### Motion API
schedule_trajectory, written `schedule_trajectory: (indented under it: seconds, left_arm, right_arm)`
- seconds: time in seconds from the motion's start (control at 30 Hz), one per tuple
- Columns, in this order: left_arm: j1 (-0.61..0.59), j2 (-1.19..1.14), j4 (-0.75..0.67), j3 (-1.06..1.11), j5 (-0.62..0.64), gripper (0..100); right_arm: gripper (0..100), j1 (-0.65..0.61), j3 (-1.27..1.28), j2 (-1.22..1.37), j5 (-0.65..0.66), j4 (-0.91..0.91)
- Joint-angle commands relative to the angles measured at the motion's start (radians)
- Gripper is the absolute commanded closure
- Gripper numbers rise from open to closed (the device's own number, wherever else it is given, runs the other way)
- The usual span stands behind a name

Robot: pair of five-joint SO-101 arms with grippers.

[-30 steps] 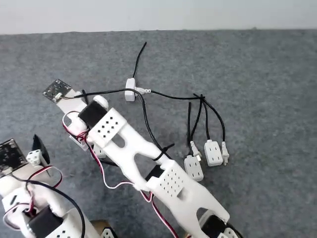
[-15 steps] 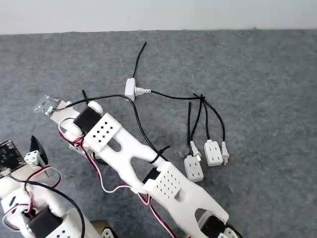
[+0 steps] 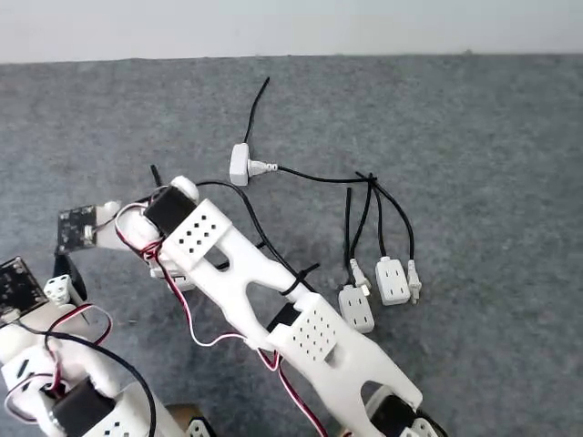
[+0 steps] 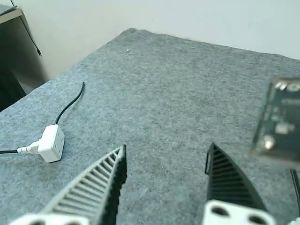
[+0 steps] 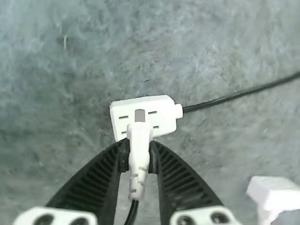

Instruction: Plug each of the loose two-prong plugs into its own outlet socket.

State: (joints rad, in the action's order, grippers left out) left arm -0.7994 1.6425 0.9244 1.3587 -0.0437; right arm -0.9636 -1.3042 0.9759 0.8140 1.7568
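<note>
In the right wrist view my right gripper [image 5: 139,146] is shut on a white two-prong plug [image 5: 139,140], whose tip meets the middle slots of a white outlet socket [image 5: 161,115] lying on the carpet. In the high view the right arm [image 3: 228,264] stretches across to the left and hides that gripper. Another socket [image 3: 239,164] lies farther back with a plug [image 3: 264,167] in it. Two more sockets [image 3: 356,308] [image 3: 393,279] lie at the right, with loose plugs [image 3: 360,273] [image 3: 414,280] beside them. My left gripper [image 4: 167,149] hangs open over bare carpet.
Black cables [image 3: 319,177] run from the back socket toward the right-hand group and loop under the right arm. The grey carpet [image 3: 474,137] covers the table up to a pale wall. The right arm's camera board [image 4: 281,117] stands close beside the left gripper.
The right arm's wrist has swung down and to the left, and its camera board has dropped toward the left arm. The black cable has shifted with it. The left arm has stayed put.
</note>
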Motion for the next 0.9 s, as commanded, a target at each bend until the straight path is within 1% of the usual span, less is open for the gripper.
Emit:
schedule_trajectory:
  seconds: [0.0, 0.23, 0.3, 0.43, 0.6, 0.7, 0.87]
  left_arm:
    - [0.002, 0.006, -0.035, -0.010, -0.008, 73]
    - [0.002, 0.006, -0.032, -0.008, -0.009, 73]
    - [0.003, 0.006, -0.032, -0.007, -0.008, 73]
    - [0.046, 0.006, -0.032, 0.004, -0.008, 73]
    - [0.094, 0.006, -0.038, -0.001, -0.008, 73]
    - [0.149, 0.006, -0.060, -0.036, -0.006, 73]
    - [0.318, 0.006, -0.086, -0.111, -0.006, 73]
  right_arm:
    - [99.1, -0.008, -0.006, -0.079, 0.101, 0.042]
    - [99.0, 0.007, 0.061, -0.087, 0.103, 0.039]
    - [99.0, 0.008, 0.015, -0.101, 0.063, 0.038]
    - [99.0, 0.004, -0.101, -0.147, -0.032, 0.042]
    - [99.0, 0.008, -0.063, -0.234, -0.060, 0.042]
    - [99.0, 0.008, -0.028, -0.291, -0.101, 0.042]
    - [99.0, -0.021, 0.025, -0.375, -0.129, 0.042]
